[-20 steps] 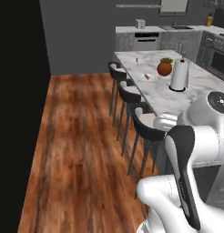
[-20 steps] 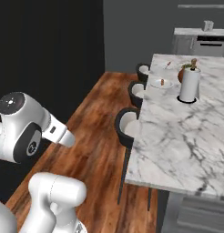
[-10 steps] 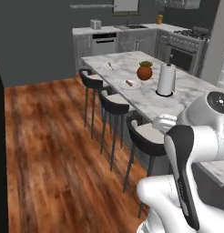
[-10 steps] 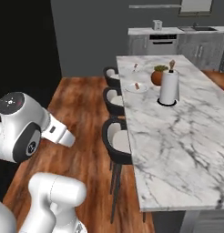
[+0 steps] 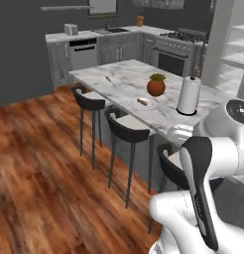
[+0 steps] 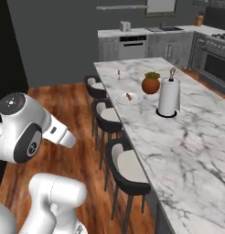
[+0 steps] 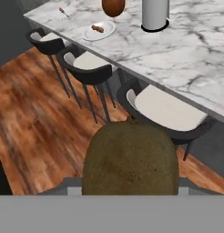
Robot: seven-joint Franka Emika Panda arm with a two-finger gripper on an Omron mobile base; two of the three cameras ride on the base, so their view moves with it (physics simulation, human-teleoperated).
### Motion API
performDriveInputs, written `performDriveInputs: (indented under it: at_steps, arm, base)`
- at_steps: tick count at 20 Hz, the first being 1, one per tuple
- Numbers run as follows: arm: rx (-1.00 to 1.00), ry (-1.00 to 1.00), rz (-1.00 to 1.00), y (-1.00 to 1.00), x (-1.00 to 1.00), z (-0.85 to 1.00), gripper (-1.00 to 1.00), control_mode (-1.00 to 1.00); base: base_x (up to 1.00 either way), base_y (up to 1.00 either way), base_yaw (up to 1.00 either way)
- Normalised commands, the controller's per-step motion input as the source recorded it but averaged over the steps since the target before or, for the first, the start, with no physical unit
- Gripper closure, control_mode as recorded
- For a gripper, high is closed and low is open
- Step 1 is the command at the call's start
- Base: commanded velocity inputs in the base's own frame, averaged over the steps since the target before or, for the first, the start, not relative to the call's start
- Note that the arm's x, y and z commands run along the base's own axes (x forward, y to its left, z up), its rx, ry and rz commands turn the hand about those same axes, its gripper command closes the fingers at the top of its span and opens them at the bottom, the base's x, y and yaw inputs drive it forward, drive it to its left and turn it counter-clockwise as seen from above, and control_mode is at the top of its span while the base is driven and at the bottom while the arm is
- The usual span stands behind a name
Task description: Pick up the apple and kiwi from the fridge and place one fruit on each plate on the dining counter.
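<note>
A home kitchen is shown: a marble island [image 5: 119, 79] lined with 3 black stools [image 5: 128, 130] at centre, grey cabinets and a range [image 5: 179, 49] along the top, wood flooring [image 5: 39, 168] at lower left.

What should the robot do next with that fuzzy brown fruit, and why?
Probably roll closer to the dining counter and carry the kiwi toward a plate. The jaws hold the kiwi on the floor side of the stools, and that plate lies farther along the counter, near the potted plant. It already carries something small that I can't identify.
</note>
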Motion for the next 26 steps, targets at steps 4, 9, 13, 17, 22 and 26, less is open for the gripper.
performDriveInputs:
  at_steps: [4,9,13,17,22,26]
  arm:
    - [0.0,0.0,0.0,0.0,0.0,0.0,1.0,1.0]
    - [0.0,0.0,0.0,0.0,0.0,0.0,1.0,1.0]
    - [0.0,0.0,0.0,0.0,0.0,0.0,1.0,1.0]
    - [0.0,0.0,0.0,0.0,0.0,0.0,1.0,1.0]
    - [0.0,0.0,0.0,0.0,0.0,0.0,1.0,1.0]
    - [0.0,0.0,0.0,0.0,0.0,0.0,1.0,1.0]
  base:
    - [0.47,0.66,-0.4]
    - [0.3,0.57,-0.43]
    - [0.21,0.69,-0.41]
    - [0.24,0.72,-0.37]
    - [0.35,0.8,-0.31]
    - [0.43,0.82,-0.27]
